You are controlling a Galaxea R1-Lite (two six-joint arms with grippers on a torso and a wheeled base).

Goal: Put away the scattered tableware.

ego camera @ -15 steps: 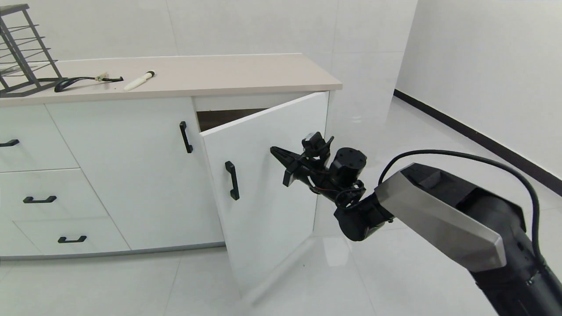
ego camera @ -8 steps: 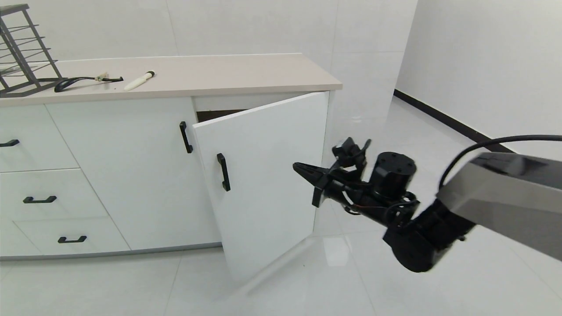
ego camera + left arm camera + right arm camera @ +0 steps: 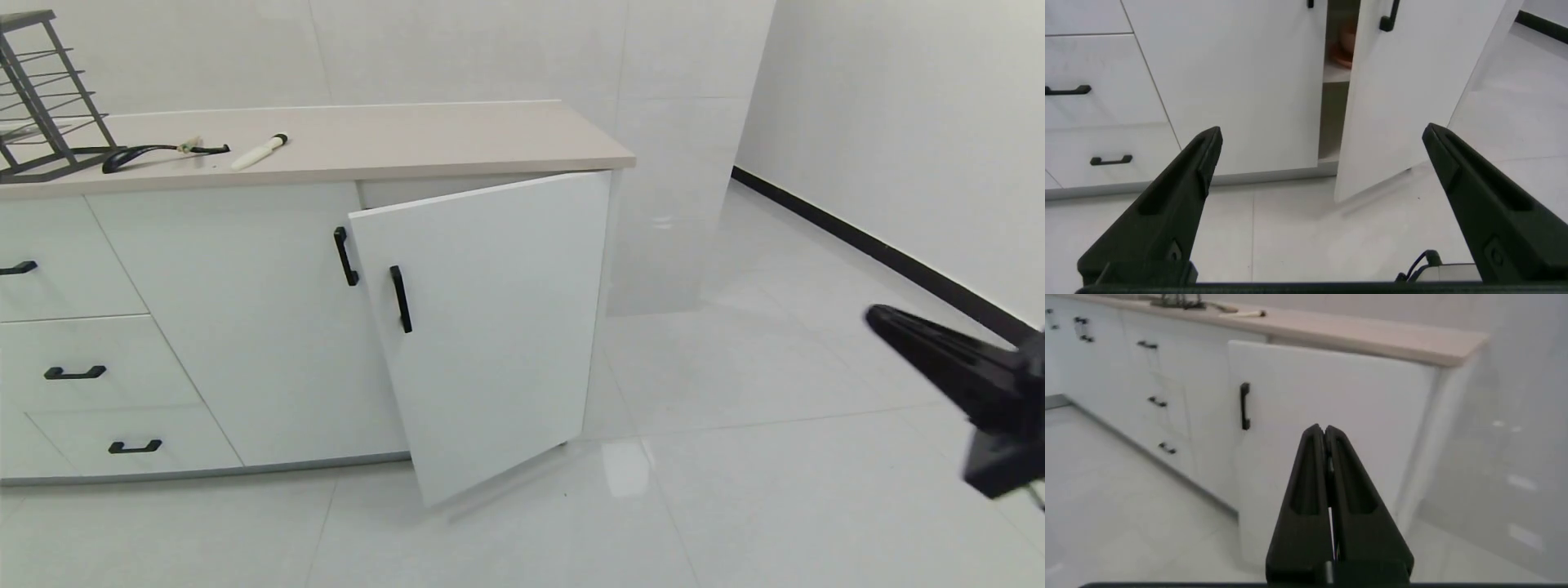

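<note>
Right gripper (image 3: 880,317) hangs out over the floor with its jaws pressed together, and left gripper (image 3: 1320,139) is spread wide and empty, facing the cupboard door (image 3: 490,327), which stands ajar. The tableware's in the cupboard; up on the countertop (image 3: 424,135), well apart from both, there's a black cable (image 3: 155,150) with a white marker pen just beside it, near the wire rack (image 3: 41,98). Both look light and thin, flat on a smooth top, so I'd expect skidding. Pinch the pen across its middle.
</note>
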